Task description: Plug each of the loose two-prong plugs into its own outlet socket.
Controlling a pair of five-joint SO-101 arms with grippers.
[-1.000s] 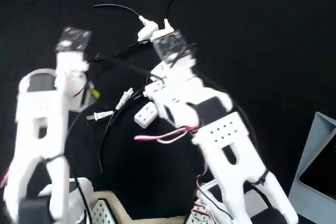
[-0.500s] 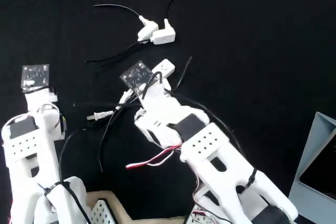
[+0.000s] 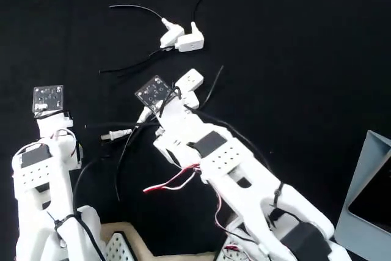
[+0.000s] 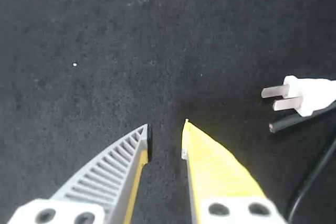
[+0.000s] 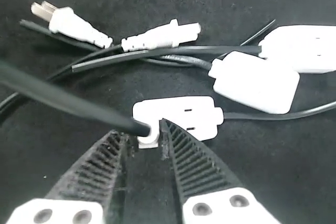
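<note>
Well, the left gripper [image 4: 165,129] hangs low over the black cloth [image 3: 305,59] on the near left side of the table. Its grey and yellow fingers stand a narrow slit apart with nothing between them. A loose two-prong plug [image 4: 304,94] lies on the cloth just off to one side of it, flat, with its bare prongs pointing toward the gripper's side and its black cord trailing away.

Over at the middle of the table the right gripper [image 5: 144,129] is down in the tangle of cords. Its dark ribbed fingers are pinched onto a small white plug, held above a white outlet socket [image 5: 178,116], which lies flat with its two slots facing up. The held plug's own black cord runs off to the left. Just past that socket sit two more white blocks [image 5: 254,80], side by side and touching. Another plug [image 5: 160,34], long and slim, lies beside the pronged one among the black cords.

Farther back on the cloth, well apart from both arms, a mated pair [image 3: 182,40] of white connectors sits joined together.
</note>
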